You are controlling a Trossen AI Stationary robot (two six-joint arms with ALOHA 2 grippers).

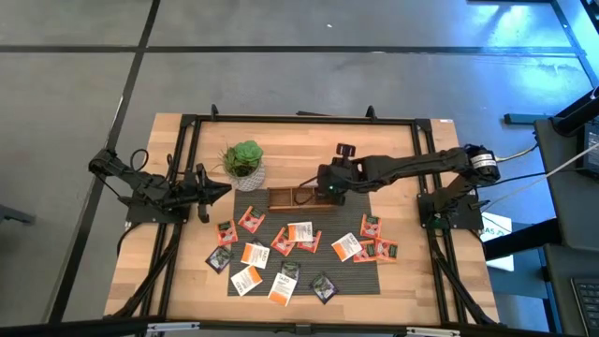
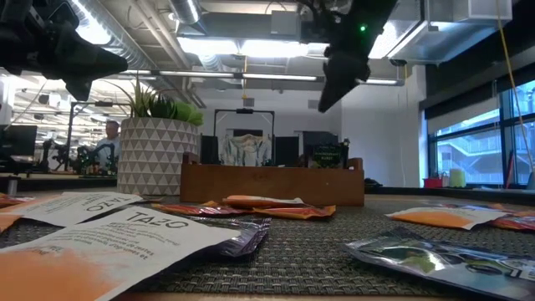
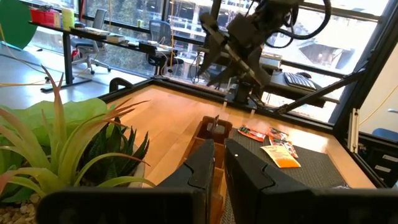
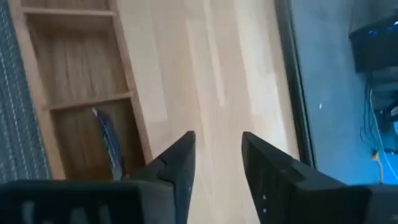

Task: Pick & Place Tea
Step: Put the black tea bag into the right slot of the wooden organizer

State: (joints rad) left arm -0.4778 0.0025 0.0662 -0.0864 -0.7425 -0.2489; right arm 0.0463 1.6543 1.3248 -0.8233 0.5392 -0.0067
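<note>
Wooden tray [image 1: 301, 198] sits beneath my right hand [image 1: 328, 190], fingers spread and empty; lifting carelessly could clip the upright dark sachet [image 4: 109, 144] and topple it.

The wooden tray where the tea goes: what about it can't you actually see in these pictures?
- High view: the right gripper hangs over the wooden tray, covering its right end.
- Low view: the tray's front wall hides what lies inside.
- Right wrist view: one dark sachet stands on edge in a compartment; the picture's edge cuts off the rest.
- Left wrist view: the left gripper blocks most of the tray.
</note>
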